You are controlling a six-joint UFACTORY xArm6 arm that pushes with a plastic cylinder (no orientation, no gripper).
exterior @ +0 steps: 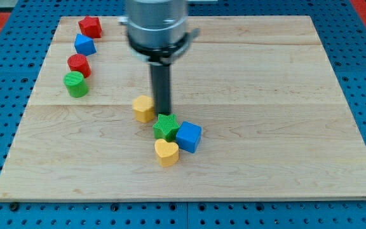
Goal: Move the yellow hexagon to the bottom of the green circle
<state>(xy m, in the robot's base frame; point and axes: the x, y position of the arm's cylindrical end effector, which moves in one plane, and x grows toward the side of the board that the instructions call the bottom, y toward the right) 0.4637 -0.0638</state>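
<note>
Tip (162,113) beside yellow hexagon (143,108) — green circle (76,84) well apart, near board's left edge.

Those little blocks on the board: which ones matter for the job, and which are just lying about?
Part of the job:
yellow hexagon
green circle
my tip, just at the view's right of the hexagon

Just lying about:
red star
blue block
red cylinder
green star
blue cube
yellow heart
</note>
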